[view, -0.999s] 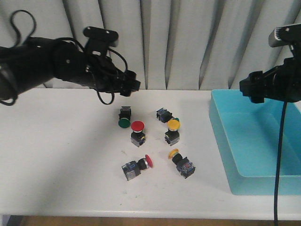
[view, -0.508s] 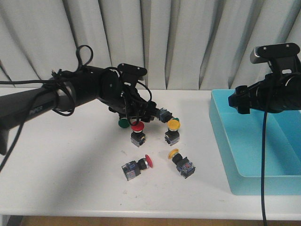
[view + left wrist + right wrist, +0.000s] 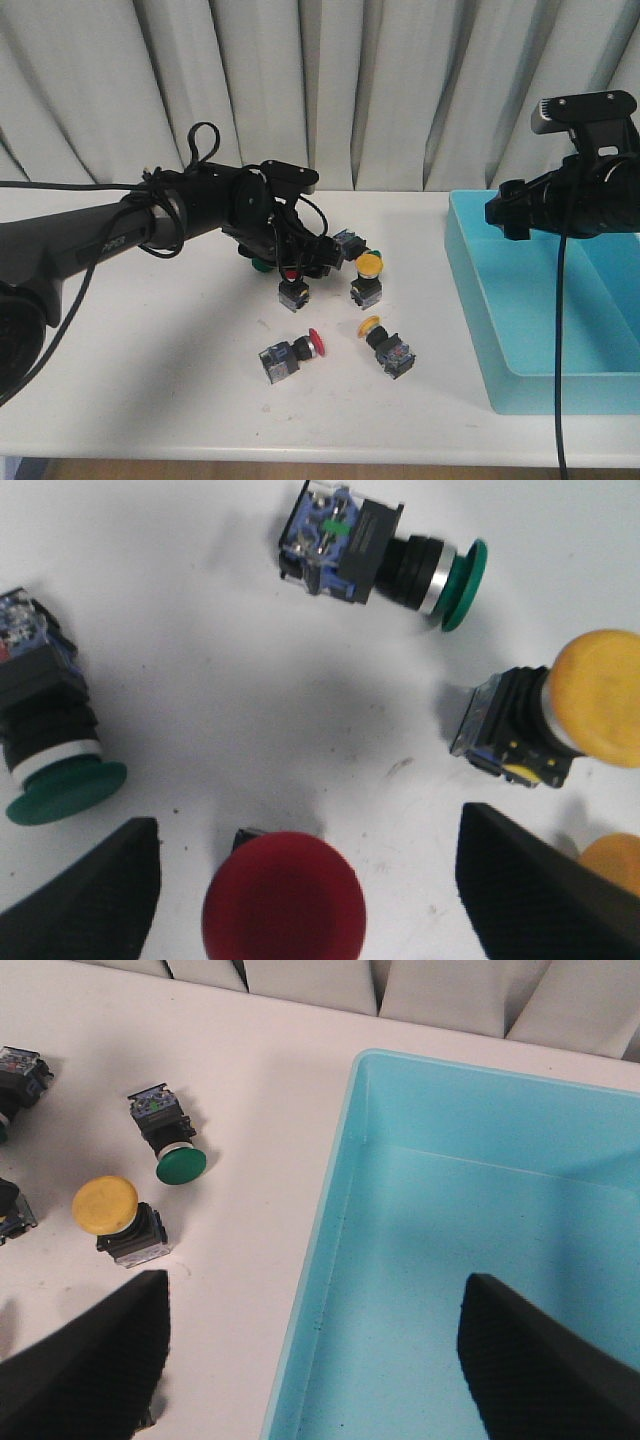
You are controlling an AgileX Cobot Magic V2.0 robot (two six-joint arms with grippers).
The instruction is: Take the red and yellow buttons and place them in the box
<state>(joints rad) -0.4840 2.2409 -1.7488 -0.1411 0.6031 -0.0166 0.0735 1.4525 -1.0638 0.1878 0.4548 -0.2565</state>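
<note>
2 black fingers (image 3: 95, 895) of the left gripper (image 3: 310, 900) stand spread wide, 1 on each side of an upright red button (image 3: 284, 903); neither pad touches the cap. Same button in front view sits mid-table (image 3: 292, 290), cap mostly hidden under the gripper (image 3: 295, 262).

Just beyond it: 1 green-capped switch (image 3: 45, 735) on one side, another green-capped switch (image 3: 375, 555) lying on its side, and 1 upright yellow button (image 3: 560, 715) beside the other finger.

Nearer the front edge of the white table (image 3: 140, 380): 1 red button (image 3: 290, 354) tipped on its side, 1 yellow button (image 3: 388, 345) also tipped, close to each other but apart.

Right gripper (image 3: 310, 1360) hangs with fingers (image 3: 85, 1360) parted, holding nothing, above the left wall of the light-blue box (image 3: 330, 1220). Box (image 3: 475, 300) fills the table's right end; visible floor holds no buttons.
</note>
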